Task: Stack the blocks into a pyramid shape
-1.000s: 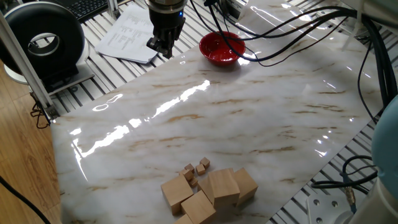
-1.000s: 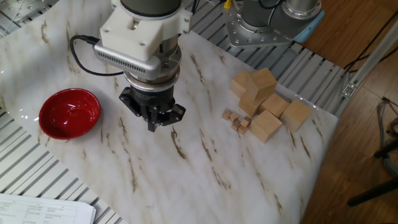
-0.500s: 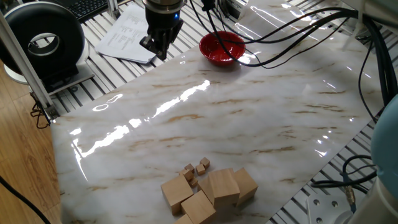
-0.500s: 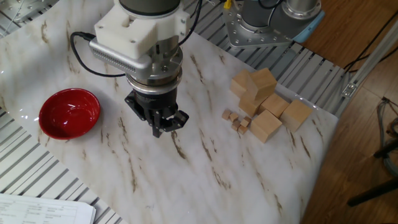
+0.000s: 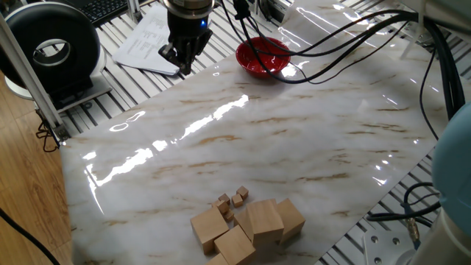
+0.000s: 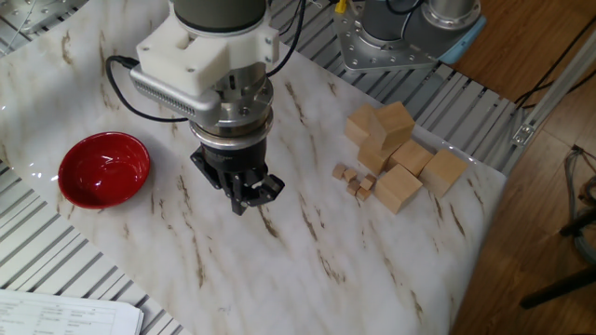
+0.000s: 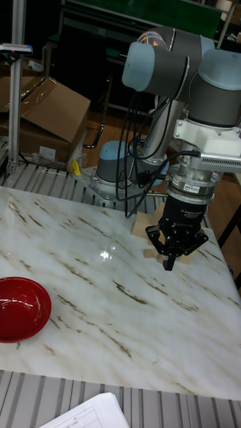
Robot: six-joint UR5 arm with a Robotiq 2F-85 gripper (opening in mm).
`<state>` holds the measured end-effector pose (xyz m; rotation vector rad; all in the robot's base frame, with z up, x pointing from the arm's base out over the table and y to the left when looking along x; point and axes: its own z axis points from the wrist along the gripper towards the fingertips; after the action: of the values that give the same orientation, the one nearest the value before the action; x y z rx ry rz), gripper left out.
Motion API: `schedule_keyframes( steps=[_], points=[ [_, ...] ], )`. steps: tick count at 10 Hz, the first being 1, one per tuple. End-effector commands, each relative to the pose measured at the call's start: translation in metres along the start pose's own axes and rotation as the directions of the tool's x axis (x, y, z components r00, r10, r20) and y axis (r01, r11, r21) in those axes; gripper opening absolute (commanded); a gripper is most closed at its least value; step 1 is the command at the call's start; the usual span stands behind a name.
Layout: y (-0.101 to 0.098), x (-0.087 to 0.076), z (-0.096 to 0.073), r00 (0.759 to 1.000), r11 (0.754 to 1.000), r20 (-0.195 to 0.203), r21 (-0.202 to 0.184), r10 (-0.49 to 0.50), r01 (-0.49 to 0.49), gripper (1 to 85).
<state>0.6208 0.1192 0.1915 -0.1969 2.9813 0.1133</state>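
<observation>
Other fixed view: gripper (image 6: 244,193) hung above table (image 6: 307,279), fingers closed, empty, likely between grabs. Blocks (image 6: 397,149) lay heaped near table corner, well apart from gripper; pyramid not yet begun.

A red bowl (image 6: 103,168) is seen on the marble table (image 6: 307,279); papers (image 5: 151,40) lie beyond its far edge.
</observation>
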Motion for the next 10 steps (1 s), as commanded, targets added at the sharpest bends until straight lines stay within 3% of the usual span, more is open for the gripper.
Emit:
schedule_keyframes(
  steps=[1,6,8,10],
  points=[
    [0.0,0.003,-0.002,1.0,1.0,-0.012,0.001,-0.014,0.014,1.0],
    [-0.001,0.006,-0.001,1.0,1.0,-0.021,0.018,-0.023,0.023,1.0],
    [-0.001,-0.019,-0.003,0.996,0.999,0.086,0.032,-0.011,0.008,1.0],
    [0.001,-0.024,-0.005,0.994,1.0,0.107,0.028,-0.007,0.004,1.0]
  ],
)
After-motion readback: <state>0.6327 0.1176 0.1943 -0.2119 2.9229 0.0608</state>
